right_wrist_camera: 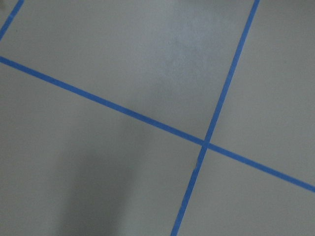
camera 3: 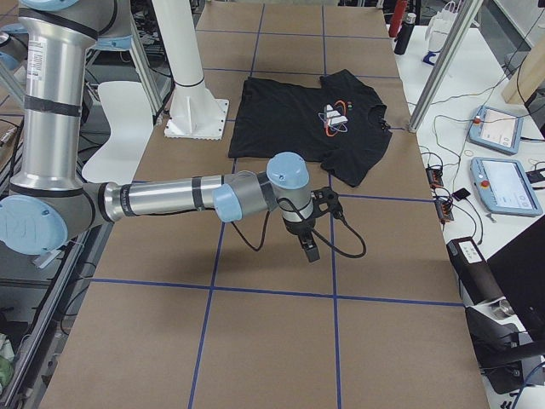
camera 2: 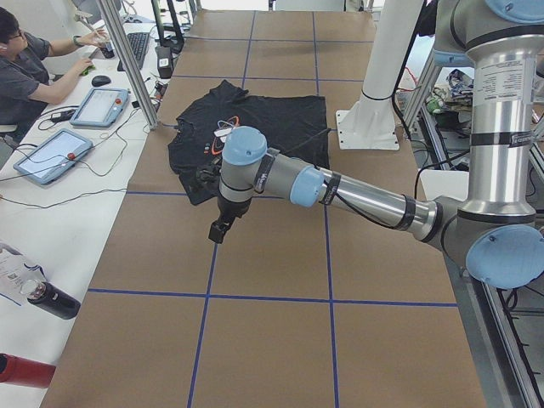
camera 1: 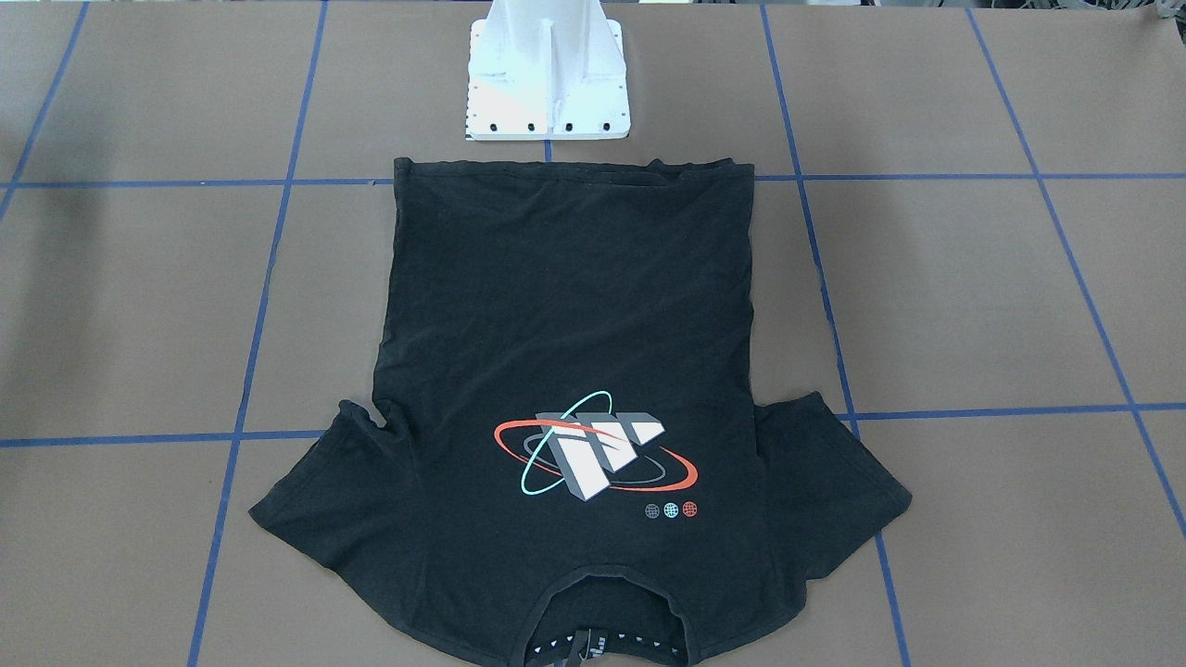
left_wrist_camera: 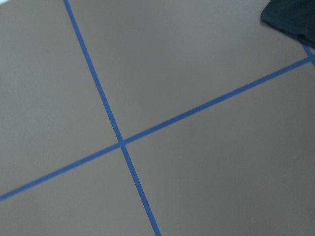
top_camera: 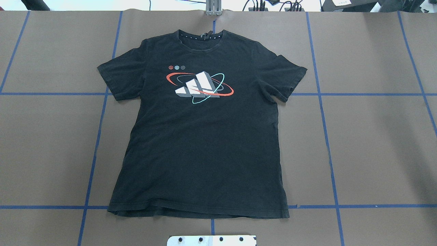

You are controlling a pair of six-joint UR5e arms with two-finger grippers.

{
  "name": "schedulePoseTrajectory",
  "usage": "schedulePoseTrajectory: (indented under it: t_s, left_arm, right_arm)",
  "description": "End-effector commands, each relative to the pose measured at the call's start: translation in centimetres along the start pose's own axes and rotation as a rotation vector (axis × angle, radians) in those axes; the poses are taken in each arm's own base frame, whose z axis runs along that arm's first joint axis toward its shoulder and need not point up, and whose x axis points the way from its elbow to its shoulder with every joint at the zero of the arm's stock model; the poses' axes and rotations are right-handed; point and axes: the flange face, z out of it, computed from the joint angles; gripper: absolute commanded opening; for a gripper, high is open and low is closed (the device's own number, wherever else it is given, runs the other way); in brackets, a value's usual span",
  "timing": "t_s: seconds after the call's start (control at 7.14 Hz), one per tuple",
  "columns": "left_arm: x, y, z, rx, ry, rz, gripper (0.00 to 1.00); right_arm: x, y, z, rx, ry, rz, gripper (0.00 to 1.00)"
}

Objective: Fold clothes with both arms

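One black T-shirt lies flat in the middle of the worktop. Its print faces up, its hem is by the robot's edge and its collar is toward the far edge. Both sleeves are spread, and the one on the robot's right has a small crease at the armpit.

There are two arms. The left gripper and the right gripper each hang over bare worktop toward their own ends, well apart from the cloth. I cannot tell whether either gripper is spread or pressed together.

The likely risks:
- The thin cotton lies flat, so a pinch could catch only the upper layer or slip off.
- Uneven lifts by the two arms would skew the fold.
- The crease could get folded in.
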Motion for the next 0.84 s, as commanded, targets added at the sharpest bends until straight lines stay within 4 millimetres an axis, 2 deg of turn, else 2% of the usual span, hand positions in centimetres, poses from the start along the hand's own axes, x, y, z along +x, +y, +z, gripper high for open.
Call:
schedulePoseTrajectory:
  t_s: [0.0, 0.14, 0.28, 0.42, 0.56, 0.7]
  left_arm:
    - [2.1, -5.8, -3.3, 0.190, -0.041, 0.175, 1.00]
    - [1.7, -6.9, -3.5, 0.250, -0.086, 0.223, 1.00]
    - [0.5, -9.6, -2.4, 0.251, -0.075, 0.214, 1.00]
    - [-0.4, -10.2, -1.5, 0.291, -0.065, 0.168, 1.00]
    - [-1.1, -10.2, -0.5, 0.350, -0.045, 0.083, 1.00]
    - [0.1, -10.5, 1.1, 0.387, -0.012, 0.078, 1.00]
  right_arm:
    - [0.7, -4.4, 0.6, 0.039, 0.004, 0.039, 1.00]
    - [0.7, -6.4, 0.2, 0.057, 0.002, 0.026, 1.00]
    - [0.6, -7.3, 0.3, 0.060, -0.001, 0.033, 1.00]
    - [0.3, -9.3, 0.0, 0.076, -0.003, 0.022, 1.00]
    - [-2.1, -12.8, 0.9, 0.078, -0.028, 0.064, 1.00]
    - [-7.0, -16.1, 2.7, 0.065, -0.067, 0.097, 1.00]
